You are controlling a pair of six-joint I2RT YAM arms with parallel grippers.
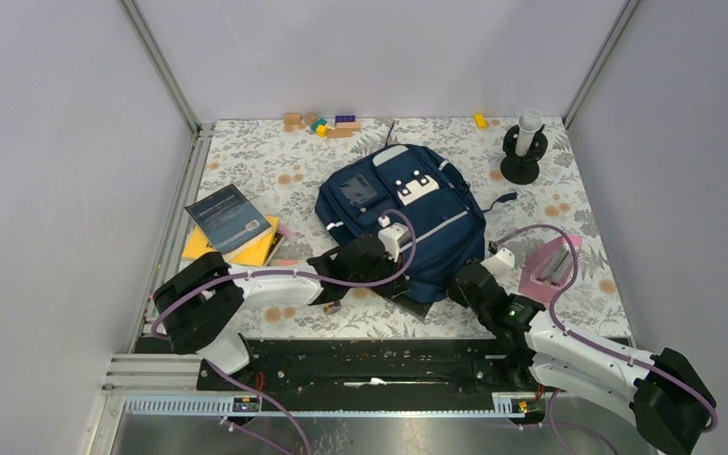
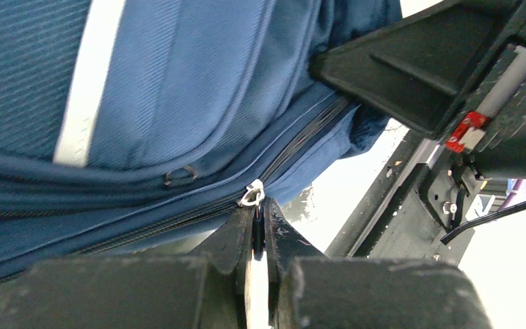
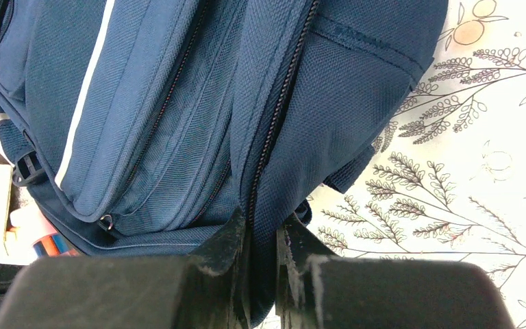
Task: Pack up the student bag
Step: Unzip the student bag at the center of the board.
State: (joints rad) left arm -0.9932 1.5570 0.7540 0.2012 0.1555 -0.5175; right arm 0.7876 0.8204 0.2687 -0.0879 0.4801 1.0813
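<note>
The navy student bag point(image 1: 408, 204) lies flat in the middle of the floral table, front pockets up, with a light stripe. My left gripper point(image 1: 393, 275) is at the bag's near left edge, shut on the black pull tab of a silver zipper slider point(image 2: 252, 195) on a closed zip. My right gripper point(image 1: 462, 282) is at the bag's near right corner, shut on a fold of the bag's fabric point(image 3: 264, 226) beside a zip line. The bag fills both wrist views point(image 2: 178, 89) point(image 3: 198, 103).
A dark blue book point(image 1: 227, 216) lies on a yellow book point(image 1: 246, 248) left of the bag. A pink case point(image 1: 552, 262) lies to the right. A black stand with a grey cylinder point(image 1: 523, 147) is at the back right. Coloured blocks point(image 1: 327, 123) line the far edge.
</note>
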